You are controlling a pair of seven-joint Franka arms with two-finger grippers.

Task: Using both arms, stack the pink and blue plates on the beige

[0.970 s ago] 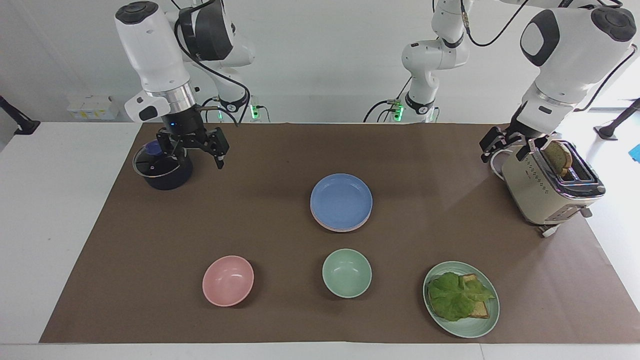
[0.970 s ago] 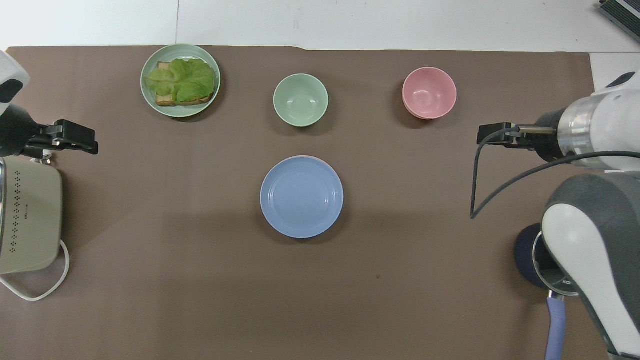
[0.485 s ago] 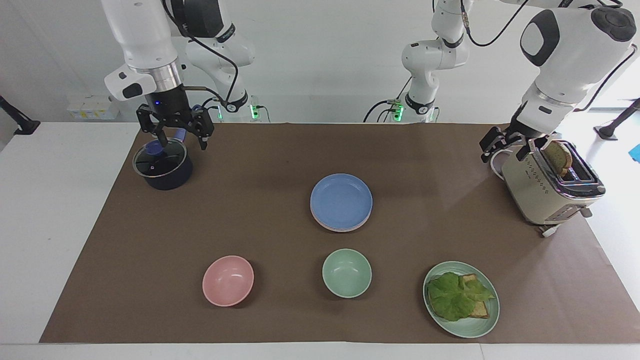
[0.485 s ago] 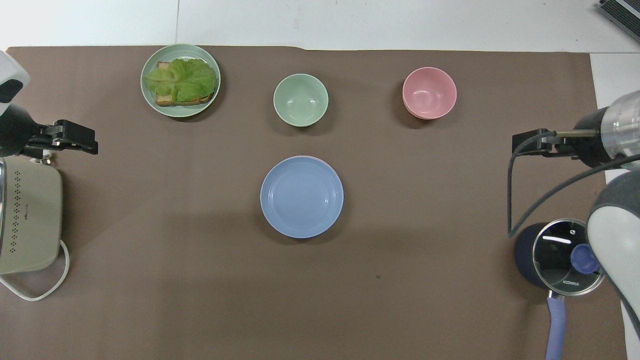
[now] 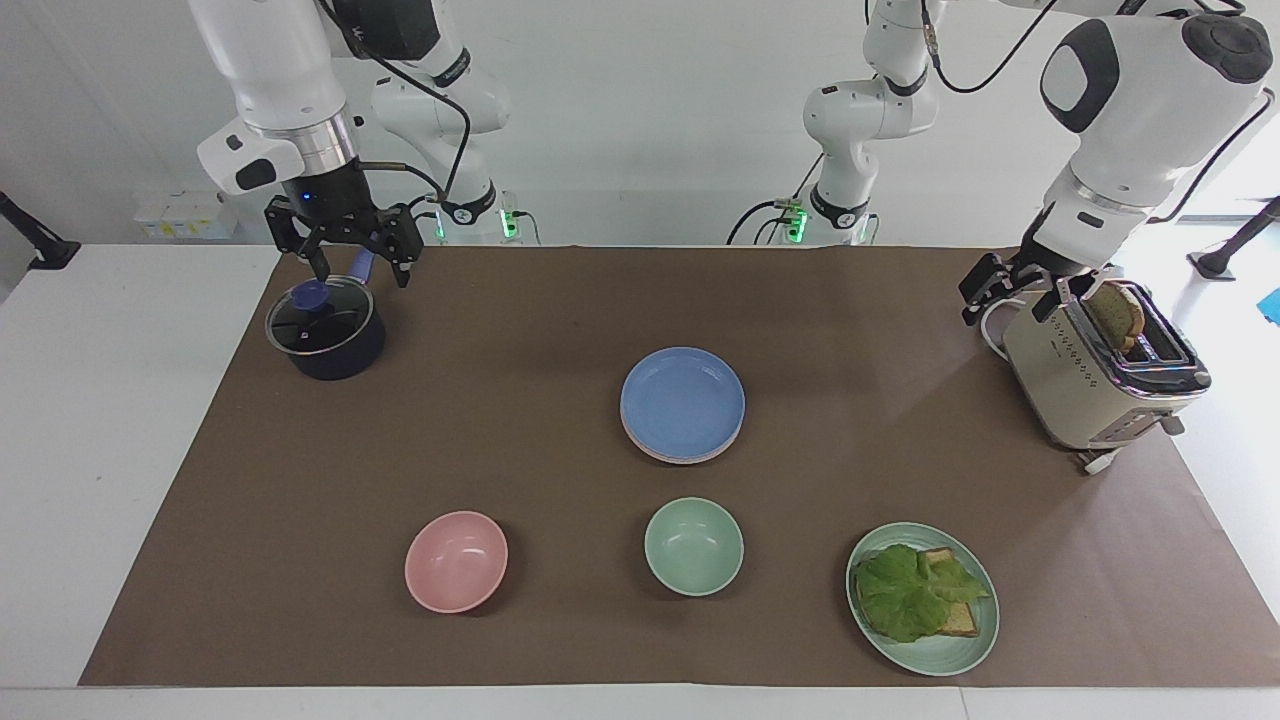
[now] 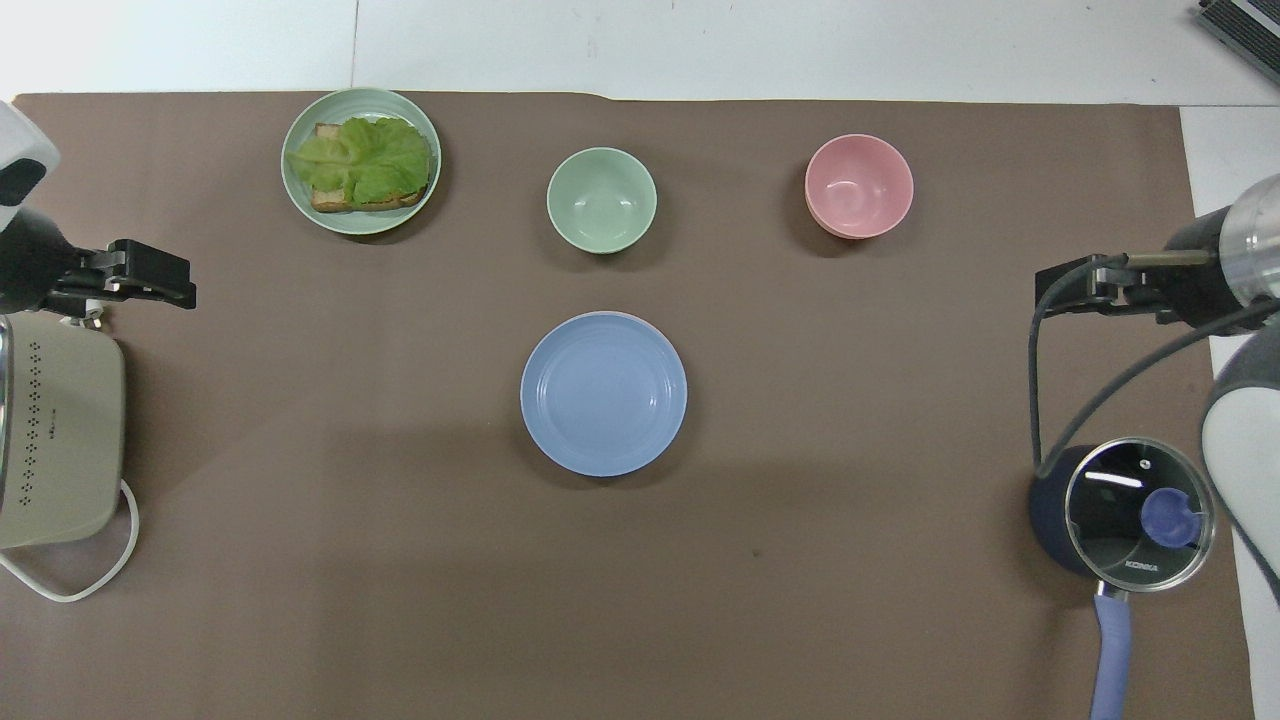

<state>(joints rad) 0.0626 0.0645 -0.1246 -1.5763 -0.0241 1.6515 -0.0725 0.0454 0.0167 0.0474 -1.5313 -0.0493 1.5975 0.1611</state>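
The blue plate [image 5: 682,400] [image 6: 603,393] lies on top of a stack at the middle of the brown mat. A rim of the pink plate [image 5: 668,458] [image 6: 632,316] peeks out under it. The beige plate is hidden beneath them. My right gripper [image 5: 358,275] [image 6: 1085,290] hangs open and empty in the air by the dark pot [image 5: 325,335], at the right arm's end. My left gripper [image 5: 1003,305] [image 6: 150,280] waits open and empty beside the toaster [image 5: 1095,385], at the left arm's end. Neither gripper touches the plates.
The lidded pot [image 6: 1120,510] has a blue handle pointing toward the robots. The toaster [image 6: 55,430] holds a slice of bread. Farther from the robots stand a pink bowl [image 5: 456,561], a green bowl [image 5: 694,546] and a green plate [image 5: 955,655] with lettuce and toast.
My right gripper has risen and drawn back from over the pot, uncovering its lid in the overhead view. The left arm and the plates have not moved.
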